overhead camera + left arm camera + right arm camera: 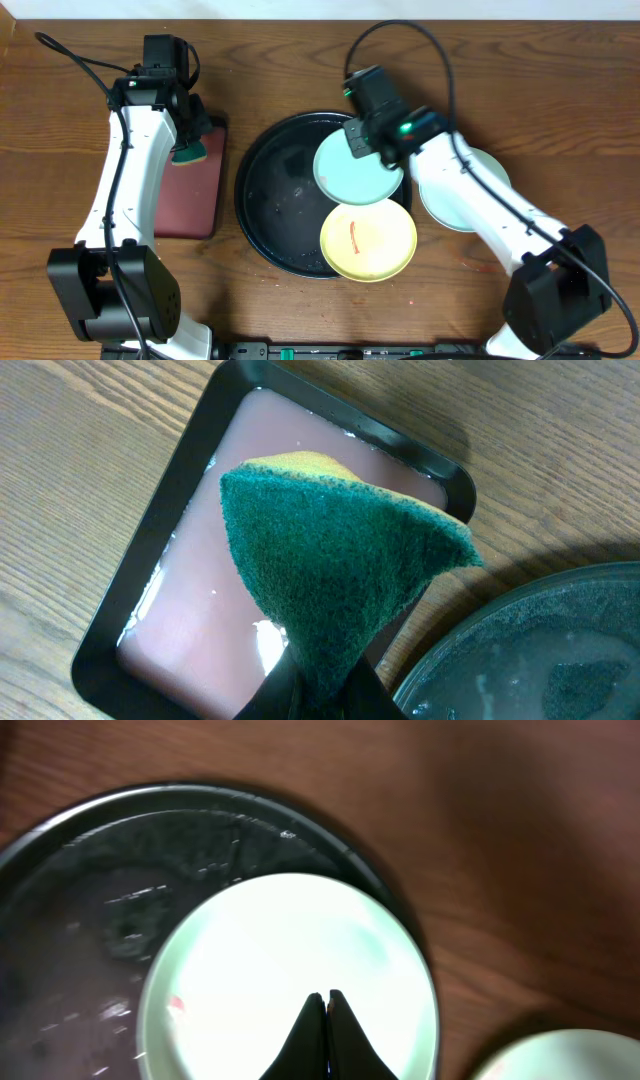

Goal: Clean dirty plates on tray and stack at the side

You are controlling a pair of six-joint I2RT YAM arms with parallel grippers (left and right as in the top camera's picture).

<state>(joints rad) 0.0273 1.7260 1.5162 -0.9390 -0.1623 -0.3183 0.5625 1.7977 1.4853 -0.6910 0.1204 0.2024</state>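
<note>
Pinched in the left claw [325, 695], a green-and-yellow sponge [340, 550] is hanging over the red tray [190, 620]. The right claw [326, 1010] is hovering with its fingers pressed shut over a blue-green plate [290, 950]; whether it is pinching the rim is unclear. That plate is lying in the black tray [270, 190], next to a yellow plate [368, 240] showing a red streak. Another blue-green plate [488, 168] is sitting on the table [560, 80] just right of the tray.

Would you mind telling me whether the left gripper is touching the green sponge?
Touching: the left wrist view shows the green sponge's narrow end pinched between the left gripper's fingers.
</note>
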